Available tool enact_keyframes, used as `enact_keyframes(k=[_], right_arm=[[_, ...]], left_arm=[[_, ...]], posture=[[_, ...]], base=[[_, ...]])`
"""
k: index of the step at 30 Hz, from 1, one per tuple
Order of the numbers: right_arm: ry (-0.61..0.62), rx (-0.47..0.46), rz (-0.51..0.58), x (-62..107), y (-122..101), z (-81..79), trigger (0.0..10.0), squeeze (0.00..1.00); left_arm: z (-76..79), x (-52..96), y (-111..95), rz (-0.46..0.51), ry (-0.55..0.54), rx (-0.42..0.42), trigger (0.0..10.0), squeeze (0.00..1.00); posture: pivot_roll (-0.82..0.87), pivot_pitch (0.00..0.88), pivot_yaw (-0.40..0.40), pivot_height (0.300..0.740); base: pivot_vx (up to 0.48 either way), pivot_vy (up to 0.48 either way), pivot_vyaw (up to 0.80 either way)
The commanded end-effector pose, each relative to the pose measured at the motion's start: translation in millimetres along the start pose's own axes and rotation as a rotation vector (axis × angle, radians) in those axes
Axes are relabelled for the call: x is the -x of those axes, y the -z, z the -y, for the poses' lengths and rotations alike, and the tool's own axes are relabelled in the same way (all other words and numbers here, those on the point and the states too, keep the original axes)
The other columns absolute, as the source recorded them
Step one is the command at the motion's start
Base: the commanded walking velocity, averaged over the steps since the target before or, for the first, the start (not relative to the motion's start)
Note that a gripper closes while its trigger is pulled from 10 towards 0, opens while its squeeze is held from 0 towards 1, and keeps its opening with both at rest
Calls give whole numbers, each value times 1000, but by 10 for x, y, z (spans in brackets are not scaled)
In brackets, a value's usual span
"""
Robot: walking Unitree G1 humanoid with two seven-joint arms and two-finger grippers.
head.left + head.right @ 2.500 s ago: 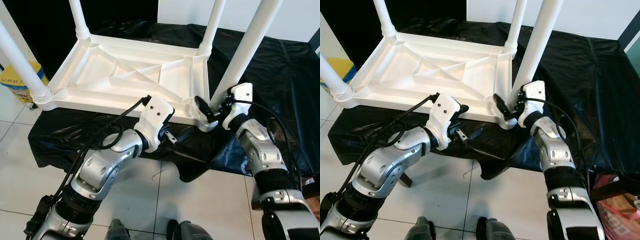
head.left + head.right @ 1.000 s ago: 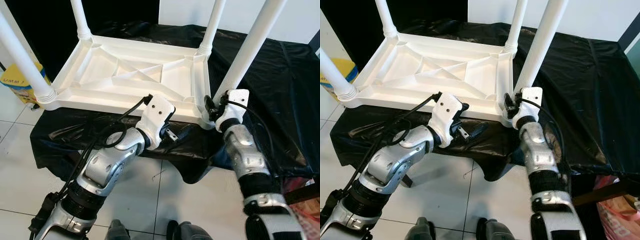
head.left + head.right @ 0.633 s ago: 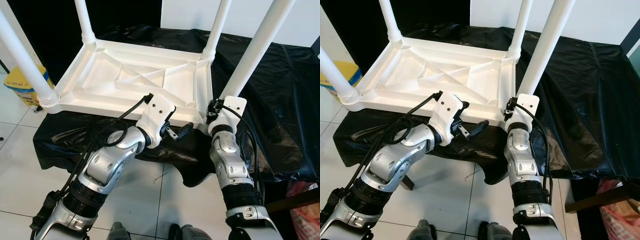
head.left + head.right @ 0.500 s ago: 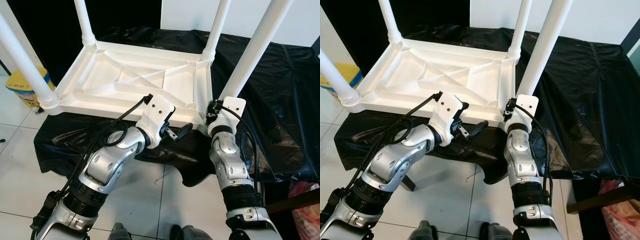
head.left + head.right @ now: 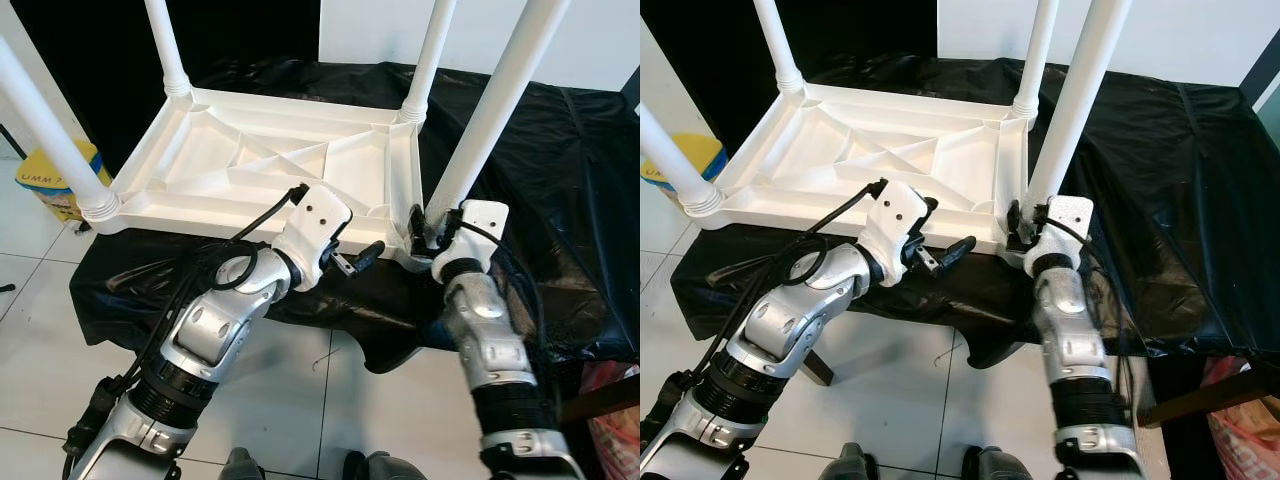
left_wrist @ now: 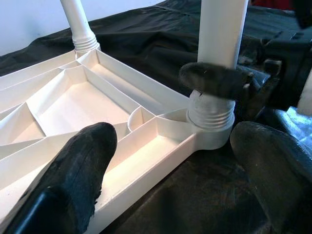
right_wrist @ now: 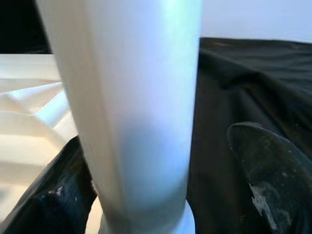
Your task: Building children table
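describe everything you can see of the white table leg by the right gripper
The near-right table leg is a smooth, round tube of glossy white plastic. It stands upright, seated through a ribbed collar in the corner socket of the upside-down white table top, which lies on a black sheet. The right gripper straddles its base, jaws apart on either side.

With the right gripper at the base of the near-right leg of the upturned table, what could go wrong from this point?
1. The right gripper has its fingers around the near-right leg low at the socket; turning there, the fingers may slip on the smooth plastic.
2. The white table top lies upside down on a loose black sheet, with its near edge at the edge of the support. A push might slide it.
3. The left gripper hovers open near that edge, not holding the top, so nothing steadies it.
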State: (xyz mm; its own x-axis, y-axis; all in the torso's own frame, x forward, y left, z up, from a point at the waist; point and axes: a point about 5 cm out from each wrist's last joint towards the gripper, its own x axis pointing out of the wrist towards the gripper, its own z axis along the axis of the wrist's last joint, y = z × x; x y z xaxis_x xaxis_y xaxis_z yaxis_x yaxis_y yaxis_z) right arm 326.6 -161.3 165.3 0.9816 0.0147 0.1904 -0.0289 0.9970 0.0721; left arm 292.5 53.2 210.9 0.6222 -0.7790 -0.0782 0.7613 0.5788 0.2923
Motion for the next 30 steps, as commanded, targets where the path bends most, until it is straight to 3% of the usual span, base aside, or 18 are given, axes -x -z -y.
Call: enact_keyframes(k=[1,6,10,12,15,21,22,23,30], right_arm=[[-92,1,-10,35,15,76,10000,0],[-318,85,-36,6,19,163,10000,0],[-446,120,-50,-48,26,136,10000,0],[-446,120,-50,-48,26,136,10000,0],[-550,112,-76,-154,80,93,10000,0],[-559,125,-102,-202,135,99,10000,0],[-563,126,-108,-215,154,102,1882,0],[-566,126,-113,-219,173,107,0,0],[-573,129,-132,-224,216,181,0,0]], left_arm=[[92,2,-2,11,61,-13,10000,0],[120,1,-4,15,74,-15,10000,0],[110,-18,-4,19,80,-17,10000,0],[110,-18,-4,19,80,-17,10000,0],[127,-62,-32,29,87,-17,10000,0],[143,-59,-36,30,97,-16,10000,0],[143,-56,-35,29,100,-18,10000,0],[137,-54,-33,27,101,-20,10000,0],[68,-60,-40,25,84,-16,10000,0]], posture=[[23,128,-60,740],[19,135,-63,740],[9,136,-55,740],[9,136,-55,740],[23,133,-46,740],[29,128,-39,740],[31,127,-38,740],[33,127,-35,740],[29,122,-30,740]], base=[[0,0,0],[0,0,0],[0,0,0],[0,0,0],[0,0,0],[0,0,0],[0,0,0],[0,0,0],[0,0,0]])
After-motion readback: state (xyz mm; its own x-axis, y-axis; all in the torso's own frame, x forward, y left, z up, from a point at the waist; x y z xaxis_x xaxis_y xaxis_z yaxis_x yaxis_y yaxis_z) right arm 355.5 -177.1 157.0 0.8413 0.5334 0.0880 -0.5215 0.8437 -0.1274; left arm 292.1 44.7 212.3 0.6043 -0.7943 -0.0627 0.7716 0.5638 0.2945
